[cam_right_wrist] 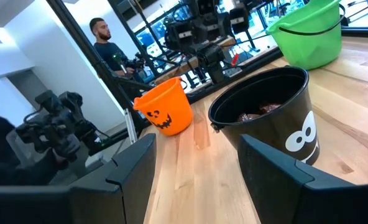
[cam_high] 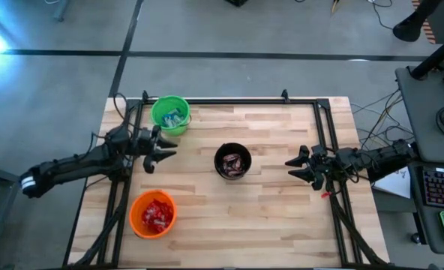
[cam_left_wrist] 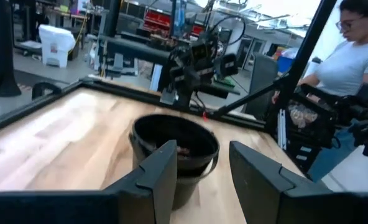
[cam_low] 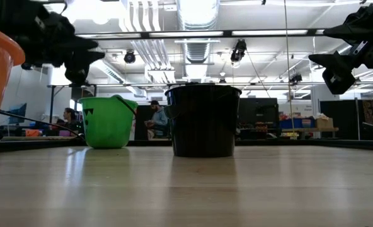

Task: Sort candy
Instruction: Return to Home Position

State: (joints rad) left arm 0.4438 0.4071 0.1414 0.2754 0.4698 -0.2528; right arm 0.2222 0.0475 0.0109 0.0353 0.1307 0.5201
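Three cups stand upright on the wooden table. The green cup (cam_high: 169,115) at the far left holds blue-and-white candy (cam_high: 173,118). In the middle, the black cup (cam_high: 232,160) holds dark brown candy (cam_high: 235,163). Red candy (cam_high: 156,214) fills the orange cup (cam_high: 154,214) at the near left. My left gripper (cam_high: 164,151) hangs open, level above the table between the green and orange cups, pointing at the black cup (cam_left_wrist: 174,146). My right gripper (cam_high: 293,166) hangs open to the right of the black cup (cam_right_wrist: 265,121), also pointing at it. Neither has anything between its fingers.
A black frame rail (cam_high: 237,100) runs around the tabletop. To the right of the table stands a desk with a keyboard (cam_high: 441,187). A person (cam_left_wrist: 352,56) stands beyond the table's right side, and other people sit in the room behind (cam_low: 155,116).
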